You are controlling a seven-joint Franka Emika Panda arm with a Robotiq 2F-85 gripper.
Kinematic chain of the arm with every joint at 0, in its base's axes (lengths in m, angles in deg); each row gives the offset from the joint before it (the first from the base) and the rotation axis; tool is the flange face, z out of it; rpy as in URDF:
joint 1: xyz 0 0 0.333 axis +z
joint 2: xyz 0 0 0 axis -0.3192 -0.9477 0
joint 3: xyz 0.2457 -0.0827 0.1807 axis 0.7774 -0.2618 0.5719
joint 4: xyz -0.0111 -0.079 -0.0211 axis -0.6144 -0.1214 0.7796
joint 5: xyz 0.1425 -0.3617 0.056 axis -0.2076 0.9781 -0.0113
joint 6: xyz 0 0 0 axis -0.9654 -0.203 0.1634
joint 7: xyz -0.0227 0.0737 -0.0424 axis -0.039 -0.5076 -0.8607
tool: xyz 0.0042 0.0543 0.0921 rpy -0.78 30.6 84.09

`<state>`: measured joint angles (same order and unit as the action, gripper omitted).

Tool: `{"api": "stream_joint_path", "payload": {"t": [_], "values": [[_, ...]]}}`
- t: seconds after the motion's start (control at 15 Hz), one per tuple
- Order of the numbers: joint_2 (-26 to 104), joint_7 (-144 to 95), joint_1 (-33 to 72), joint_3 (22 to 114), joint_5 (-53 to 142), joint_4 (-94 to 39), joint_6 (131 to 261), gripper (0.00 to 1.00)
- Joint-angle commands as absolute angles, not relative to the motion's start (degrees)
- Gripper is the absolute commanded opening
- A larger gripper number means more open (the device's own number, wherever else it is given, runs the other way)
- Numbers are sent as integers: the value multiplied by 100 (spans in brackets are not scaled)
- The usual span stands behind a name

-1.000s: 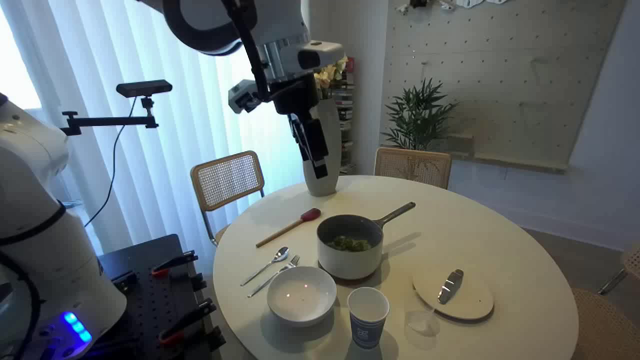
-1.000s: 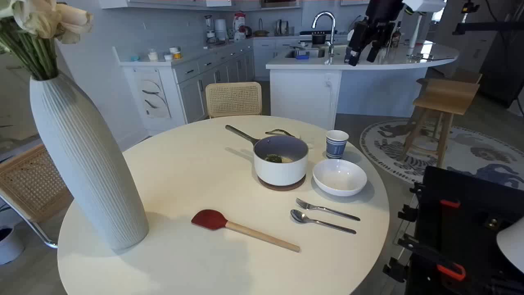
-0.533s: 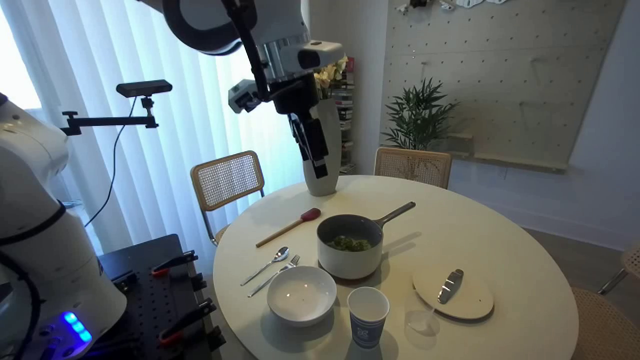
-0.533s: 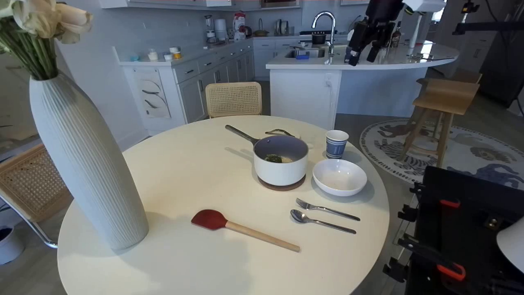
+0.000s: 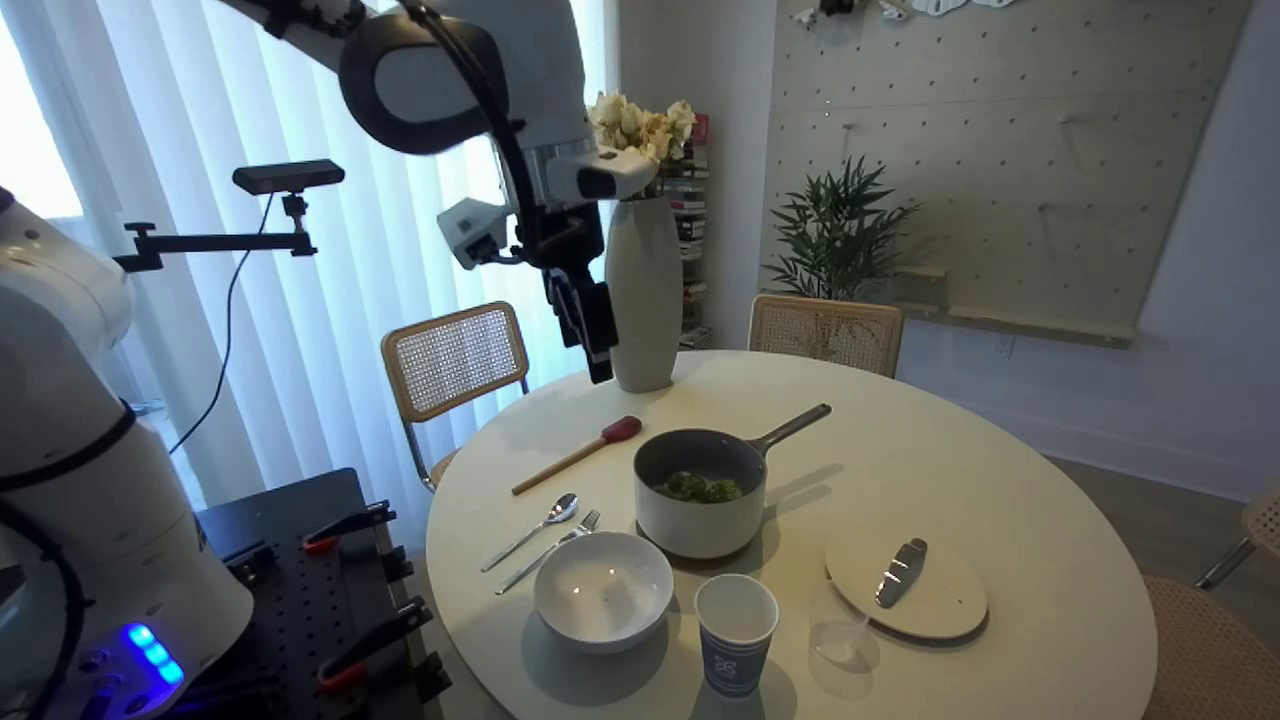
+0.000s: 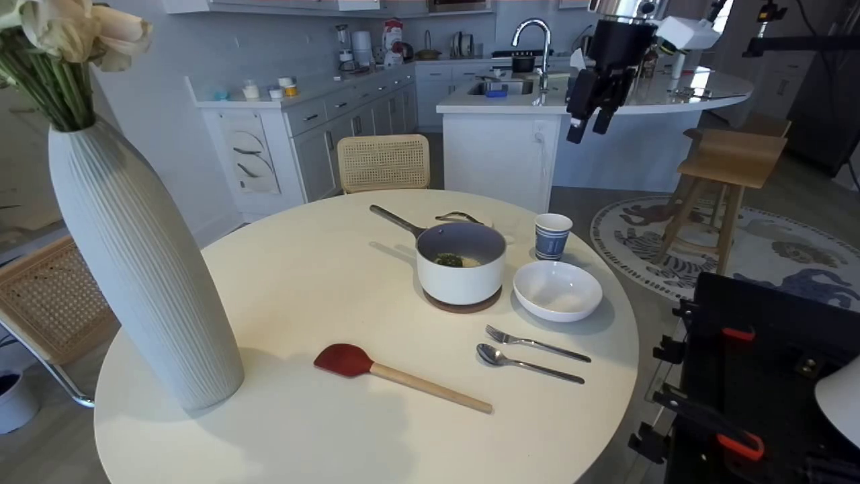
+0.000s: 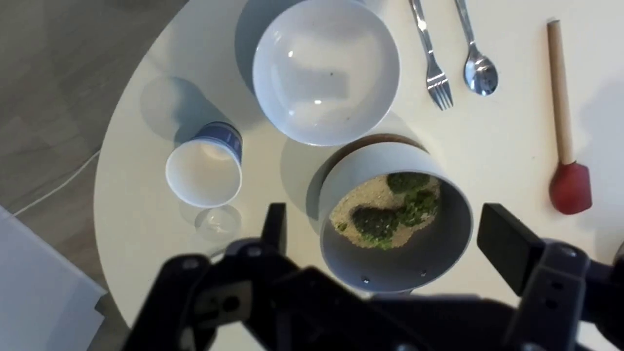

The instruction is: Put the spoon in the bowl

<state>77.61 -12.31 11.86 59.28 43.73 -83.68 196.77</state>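
In an exterior view, a slim silver metal spoon (image 6: 531, 367) is lying on a round white table (image 6: 282, 282), just before a silver metal fork (image 6: 541, 345). Behind the fork, a round shallow white bowl (image 6: 556, 312) is standing, with a tapered white-and-blue cup (image 6: 551, 239) behind it. Left of the bowl, a long-handled round white-and-grey pot (image 6: 460, 282) is resting on a round brown trivet (image 6: 461, 308) and holding green clumps (image 6: 449, 260). Left of and before the spoon, a wooden-handled red spatula (image 6: 403, 378) is lying; farther left, a tall ribbed white vase (image 6: 151, 269) is standing.
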Motion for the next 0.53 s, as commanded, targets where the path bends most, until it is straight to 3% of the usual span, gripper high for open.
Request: {"api": "stream_joint_path", "payload": {"t": [0.0, 0.47], "values": [[7836, -873, 1414, 6017, 4039, -8648, 19688, 100], [7596, -520, 1962, 6206, 3508, -8940, 19764, 100]]}}
